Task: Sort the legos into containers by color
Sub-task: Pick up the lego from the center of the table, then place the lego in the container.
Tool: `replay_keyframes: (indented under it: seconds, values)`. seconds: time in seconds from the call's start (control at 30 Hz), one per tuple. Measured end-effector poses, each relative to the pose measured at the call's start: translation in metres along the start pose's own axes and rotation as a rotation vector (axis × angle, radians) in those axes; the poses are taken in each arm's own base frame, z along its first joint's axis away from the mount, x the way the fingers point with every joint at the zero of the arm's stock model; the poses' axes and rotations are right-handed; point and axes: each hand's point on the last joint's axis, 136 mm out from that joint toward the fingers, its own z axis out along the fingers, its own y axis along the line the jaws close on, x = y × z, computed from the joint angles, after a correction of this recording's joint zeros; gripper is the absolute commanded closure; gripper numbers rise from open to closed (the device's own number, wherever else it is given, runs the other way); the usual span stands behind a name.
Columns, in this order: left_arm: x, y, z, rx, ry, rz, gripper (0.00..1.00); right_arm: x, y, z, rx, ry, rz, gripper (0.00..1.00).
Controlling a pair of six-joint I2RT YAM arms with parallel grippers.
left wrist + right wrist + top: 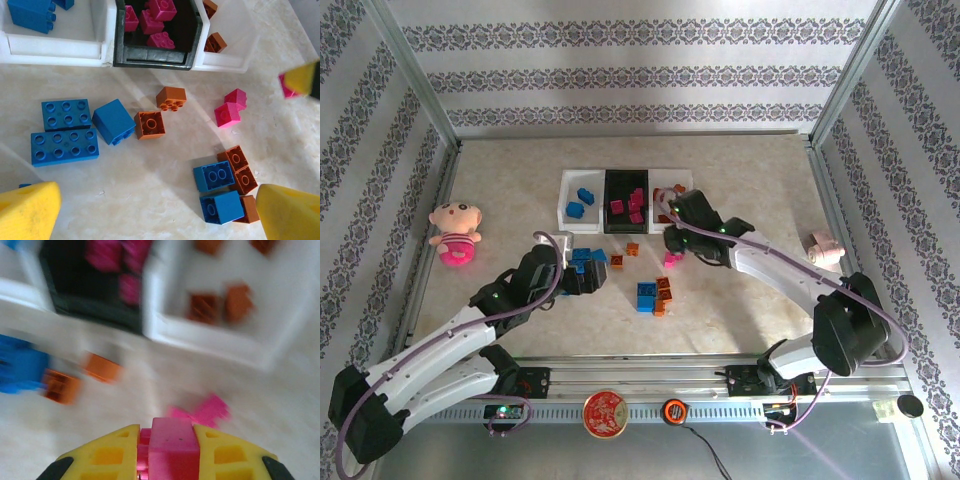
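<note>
Three joined containers stand at the back: the left white bin (563, 205) holds blue legos, the black bin (150, 56) holds magenta ones, and the right white bin (225, 342) holds orange ones. My right gripper (167, 432) is shut on a magenta brick (171, 450), hovering just in front of the bins (672, 238). Two more magenta bricks (230, 107) lie below it. My left gripper (157, 205) is open and empty above the table. On the table under it lie flat blue bricks (65, 131), two orange bricks (160, 112) and a blue-and-orange cluster (227, 187).
A pink plush doll (455, 235) lies at the left side and a pink-white roll (825, 248) at the right. A metal frame (430, 110) and patterned walls close in the table. The right wrist view is motion-blurred.
</note>
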Motion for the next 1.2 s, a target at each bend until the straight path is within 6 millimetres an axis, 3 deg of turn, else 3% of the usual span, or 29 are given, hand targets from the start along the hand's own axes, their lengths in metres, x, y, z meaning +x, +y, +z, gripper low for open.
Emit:
replay_keyframes:
  seconds: [0.13,0.23,0.43,0.5,0.57,0.6,0.83,1.03,1.2]
  values:
    - [0.004,0.003,0.0,-0.006,0.005,0.0,0.0,-0.035,0.032,0.0,-0.079,-0.044,-0.021,0.87]
    - [0.005,0.004,-0.001,-0.007,0.005,0.0,0.01,-0.082,0.058,0.036,-0.122,-0.091,-0.016,0.87]
    - [0.013,0.011,0.0,-0.032,0.037,0.0,0.03,-0.095,0.067,0.102,-0.1,-0.034,0.0,0.85]
    - [0.017,0.015,0.001,-0.049,0.053,-0.003,0.03,-0.098,0.066,0.115,-0.083,-0.026,0.008,0.73]
    - [0.018,0.023,0.003,-0.072,0.065,-0.022,0.03,-0.101,0.066,0.122,-0.073,-0.023,0.028,0.47]
    - [0.018,0.027,0.004,-0.081,0.07,-0.033,0.04,-0.103,0.067,0.124,-0.072,-0.024,0.028,0.42]
    - [0.035,0.065,0.018,-0.177,0.137,-0.106,0.11,-0.111,0.07,0.12,-0.086,-0.053,0.05,0.38]
    - [0.062,0.082,0.029,-0.234,0.222,-0.107,0.14,-0.078,0.059,0.096,-0.086,-0.032,0.065,0.39]
    - [0.079,0.09,0.044,-0.262,0.282,-0.097,0.31,-0.06,0.052,0.081,-0.095,-0.038,0.082,0.39]
